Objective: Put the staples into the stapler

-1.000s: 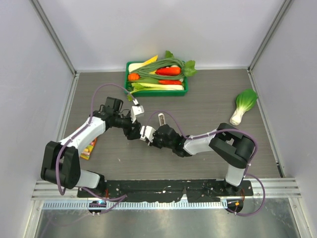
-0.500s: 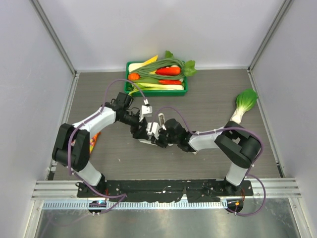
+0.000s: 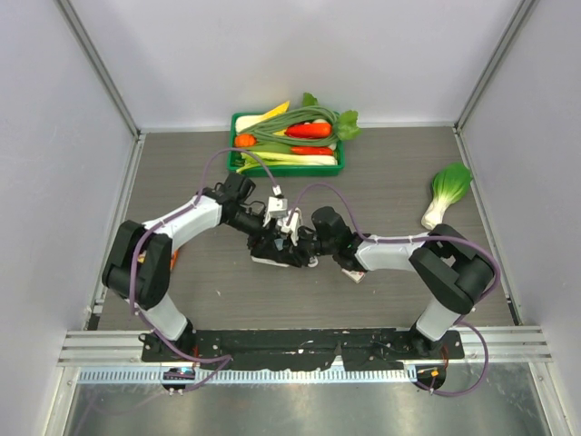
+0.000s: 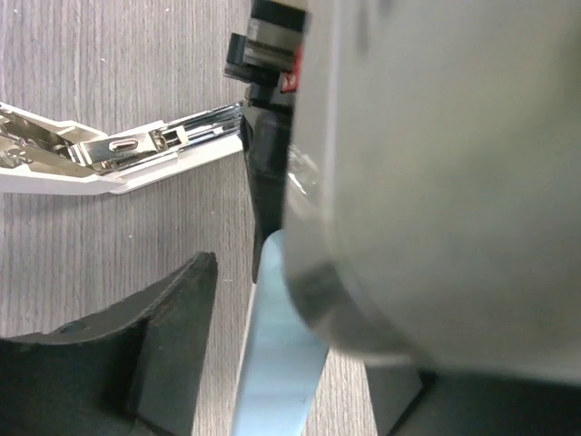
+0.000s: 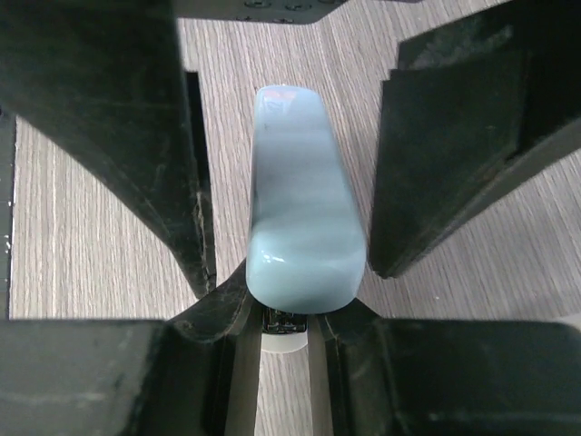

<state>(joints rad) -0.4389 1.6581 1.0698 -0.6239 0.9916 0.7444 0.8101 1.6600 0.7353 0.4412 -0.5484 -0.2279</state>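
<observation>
Top external: stapler (image 3: pixel 269 261) sits well apart from table (image 3: pixel 390 182) edges.

The stapler (image 4: pixel 118 159) runs off the left wrist view's left edge — a blurred grey bulk (image 4: pixel 436 182) fills the right half; from above, little of it shows.

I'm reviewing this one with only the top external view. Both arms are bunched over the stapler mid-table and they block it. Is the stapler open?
Observer: Yes. In the left wrist view the stapler is spread apart, its metal channel lying bare over the white base.
Operator: Then where is its top?
Observer: The right wrist view shows the pale blue top standing up between the right fingers, which are shut on it.
</observation>
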